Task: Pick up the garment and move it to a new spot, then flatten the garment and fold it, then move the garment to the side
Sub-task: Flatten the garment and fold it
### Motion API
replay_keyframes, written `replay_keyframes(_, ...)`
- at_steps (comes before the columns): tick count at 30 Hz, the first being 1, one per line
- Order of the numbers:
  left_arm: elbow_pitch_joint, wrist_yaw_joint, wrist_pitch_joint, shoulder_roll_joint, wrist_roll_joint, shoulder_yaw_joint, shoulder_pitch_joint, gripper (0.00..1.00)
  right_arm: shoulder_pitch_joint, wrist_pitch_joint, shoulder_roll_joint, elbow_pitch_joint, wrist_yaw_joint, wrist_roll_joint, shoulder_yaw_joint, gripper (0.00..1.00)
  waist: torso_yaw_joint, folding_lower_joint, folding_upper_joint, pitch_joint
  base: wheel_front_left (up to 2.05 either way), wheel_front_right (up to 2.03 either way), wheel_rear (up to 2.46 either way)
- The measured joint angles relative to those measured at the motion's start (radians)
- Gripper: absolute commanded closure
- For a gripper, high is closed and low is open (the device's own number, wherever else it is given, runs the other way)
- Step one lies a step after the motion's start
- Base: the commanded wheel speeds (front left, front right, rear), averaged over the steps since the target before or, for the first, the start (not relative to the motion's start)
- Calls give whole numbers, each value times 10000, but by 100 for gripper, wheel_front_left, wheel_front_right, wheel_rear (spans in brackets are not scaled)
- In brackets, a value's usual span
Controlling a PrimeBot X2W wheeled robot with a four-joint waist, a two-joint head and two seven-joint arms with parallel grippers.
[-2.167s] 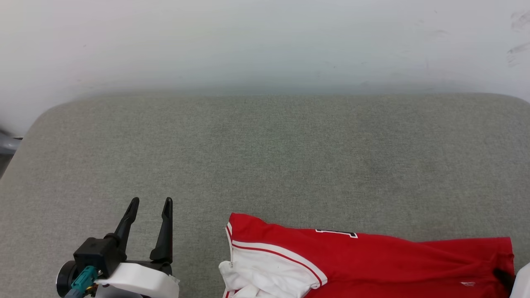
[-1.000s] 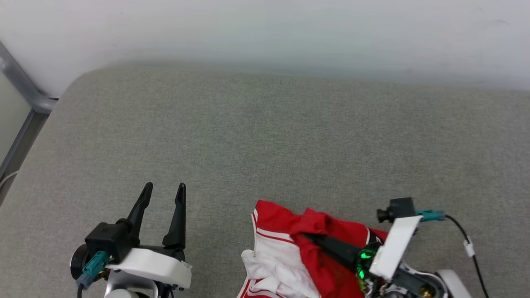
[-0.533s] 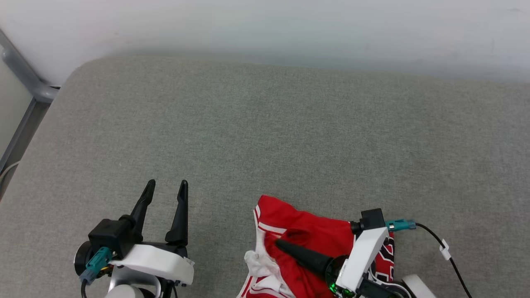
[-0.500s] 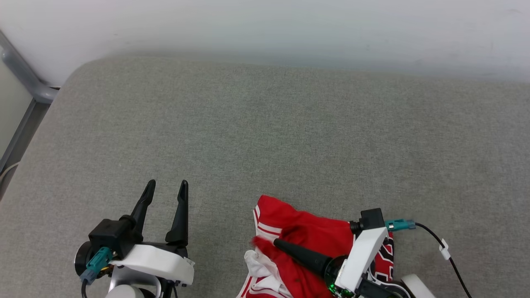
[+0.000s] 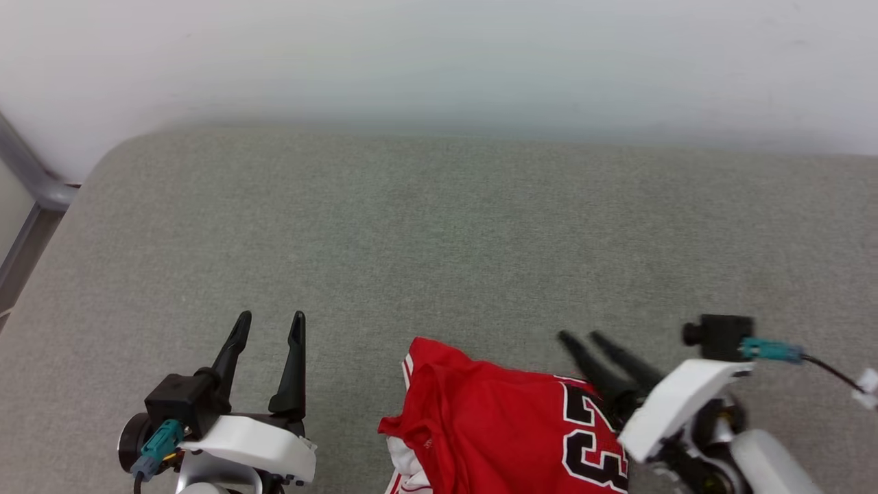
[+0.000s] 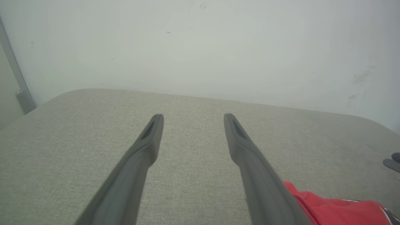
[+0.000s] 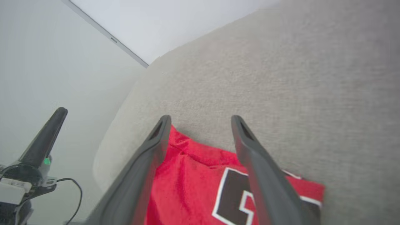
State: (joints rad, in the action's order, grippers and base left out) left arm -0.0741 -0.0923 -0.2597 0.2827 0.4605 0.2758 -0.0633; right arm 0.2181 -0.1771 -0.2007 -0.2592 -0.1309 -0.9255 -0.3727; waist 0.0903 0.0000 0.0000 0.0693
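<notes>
The garment, a red jersey folded over itself with black white-outlined numbers facing up, lies at the near edge of the grey table. A bit of white sleeve peeks out at its lower left. My right gripper is open and empty, raised just above the garment's right part; in the right wrist view its fingers straddle the red cloth without holding it. My left gripper stands open and empty to the left of the garment, whose red corner shows in the left wrist view behind the open left gripper.
A pale wall rises behind the table. A grey metal frame stands off the table's left corner. The grey cloth surface stretches bare across the far half. The left arm's finger appears at the left of the right wrist view.
My right gripper has opened, let go of the red cloth and drawn back to the right. The garment now lies folded with its numbers up. The head camera shifted slightly.
</notes>
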Motion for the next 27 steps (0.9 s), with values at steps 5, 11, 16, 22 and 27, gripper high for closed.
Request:
replay_keyframes(5,-35,-88,0,25,-27,-35,182,0,-316,1208,-232,-75,0,2635,1810,0,-292,0,0,-181,0,0,0)
replay_keyframes(11,-159,-205,0,50,-13,-157,383,0,-1128,1916,21,842,2,5267,3967,0,-605,0,0,-433,0,0,0)
replay_keyframes(16,-221,-322,-2,69,-35,-290,676,0,-1937,1983,387,2065,0,6579,4498,0,-813,-1,0,-754,0,0,0)
replay_keyframes(22,-226,-337,-4,52,-194,-420,894,0,-2856,1845,865,3507,-2,7379,4403,0,-951,-2,0,-955,0,0,0)
replay_keyframes(27,-267,-351,-4,-19,-316,-568,1127,0,-3468,1588,1174,4211,-2,7522,4278,0,-999,-2,1,-1042,0,0,0)
